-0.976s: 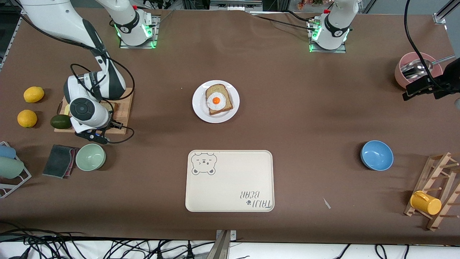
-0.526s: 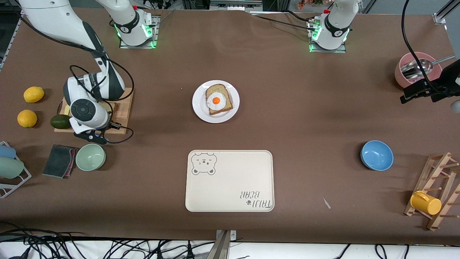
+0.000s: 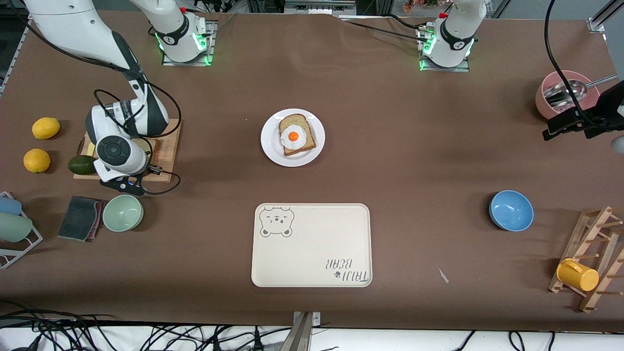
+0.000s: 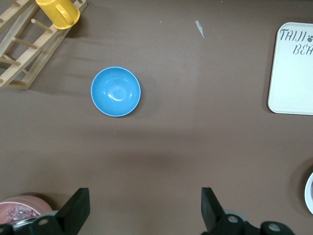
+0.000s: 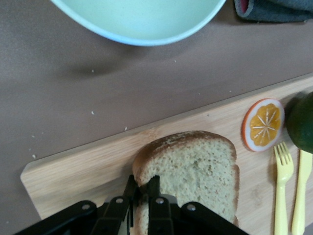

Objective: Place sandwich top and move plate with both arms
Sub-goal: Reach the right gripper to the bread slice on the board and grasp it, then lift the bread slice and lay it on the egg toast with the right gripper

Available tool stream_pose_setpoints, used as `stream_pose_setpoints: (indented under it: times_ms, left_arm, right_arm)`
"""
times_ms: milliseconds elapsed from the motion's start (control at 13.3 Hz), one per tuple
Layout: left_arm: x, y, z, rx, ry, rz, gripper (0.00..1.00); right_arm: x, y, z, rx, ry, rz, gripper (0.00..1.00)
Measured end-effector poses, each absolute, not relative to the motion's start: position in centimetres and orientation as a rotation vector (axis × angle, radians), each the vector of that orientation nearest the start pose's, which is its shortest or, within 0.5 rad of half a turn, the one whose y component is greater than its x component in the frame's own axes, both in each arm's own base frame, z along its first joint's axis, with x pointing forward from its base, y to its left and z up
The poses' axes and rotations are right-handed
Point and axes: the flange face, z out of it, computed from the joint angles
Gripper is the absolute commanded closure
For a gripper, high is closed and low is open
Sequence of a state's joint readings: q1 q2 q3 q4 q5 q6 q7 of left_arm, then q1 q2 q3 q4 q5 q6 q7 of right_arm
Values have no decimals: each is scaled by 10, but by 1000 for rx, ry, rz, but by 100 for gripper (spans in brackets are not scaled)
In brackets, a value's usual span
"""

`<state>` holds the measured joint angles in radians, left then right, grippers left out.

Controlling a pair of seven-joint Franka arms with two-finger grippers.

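Pickup step: the sandwich top (image 5: 195, 169) is pinched at its crust on the cutting board (image 5: 88, 171) by the right gripper (image 5: 145, 188). Next it probably gets lifted over to the plate (image 3: 269, 146). The left gripper (image 4: 142, 208) is parked, jaws apart.

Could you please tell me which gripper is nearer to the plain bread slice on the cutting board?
The right. The right gripper is shut on the sandwich top; the left gripper hangs open at the left arm's end of the table.

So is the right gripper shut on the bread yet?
Shut: the right gripper pinches the sandwich top edge on the cutting board.
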<state>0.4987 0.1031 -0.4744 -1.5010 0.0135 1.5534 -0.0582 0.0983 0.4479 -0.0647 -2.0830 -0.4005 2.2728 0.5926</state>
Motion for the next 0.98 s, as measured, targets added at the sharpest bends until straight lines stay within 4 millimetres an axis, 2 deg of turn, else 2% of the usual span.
stream_pose_setpoints:
  times_ms: [150,225,450,676,826,976]
  left_arm:
    - [580,30,603,-3171,-133,63,0]
    - [580,30,603,-3171,-133,63,0]
    - [580,30,603,-3171,-134,63,0]
    - [580,31,603,-3171,-137,64,0]
    - [580,31,601,-3171,-137,71,0]
    - [580,31,598,-3170,-136,81,0]
  right_arm:
    - [561,16,196,-3477,435,310,100]
    - [565,27,203,-3488,417,343,100]
    - [581,71,236,-3507,370,390,100]
    - [588,114,260,-3472,363,376,100]
    - [587,151,277,-3422,381,412,100]
    - [582,200,298,-3343,387,438,100]
